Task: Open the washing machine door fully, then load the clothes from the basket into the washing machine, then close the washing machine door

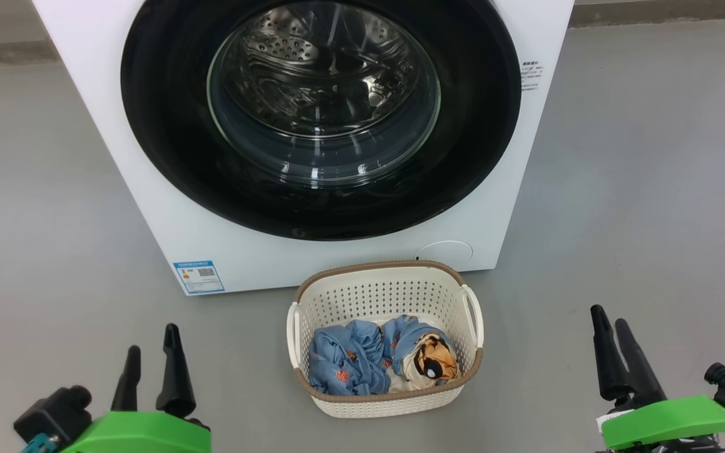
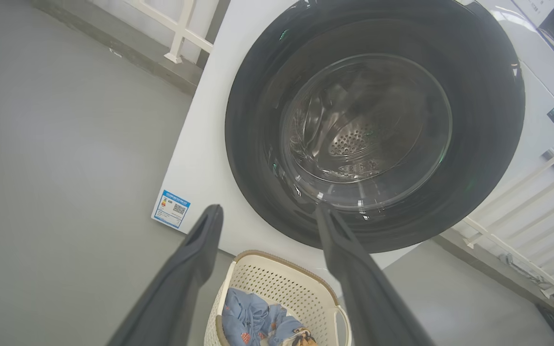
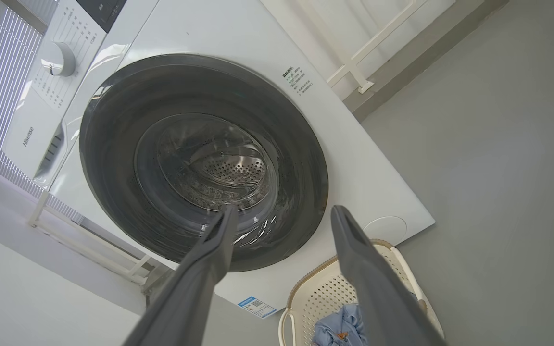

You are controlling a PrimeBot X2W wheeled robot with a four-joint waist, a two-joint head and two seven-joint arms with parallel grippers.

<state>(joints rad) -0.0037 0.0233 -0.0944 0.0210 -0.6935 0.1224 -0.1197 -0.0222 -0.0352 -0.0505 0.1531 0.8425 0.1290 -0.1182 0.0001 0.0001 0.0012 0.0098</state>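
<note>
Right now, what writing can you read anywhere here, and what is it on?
"Hisense": drawer front of the washing machine.
Blue label sticker: too small to read.
Small print on its upper corner: too small.
Markings round the dial: blurred.

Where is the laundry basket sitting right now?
In the head view the basket sits on the grey floor at lower centre, right in front of the washing machine, below its shut door.

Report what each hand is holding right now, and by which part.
Nothing is held. The left hand and the right hand both stand open and empty; the clothes lie in the basket.
</note>
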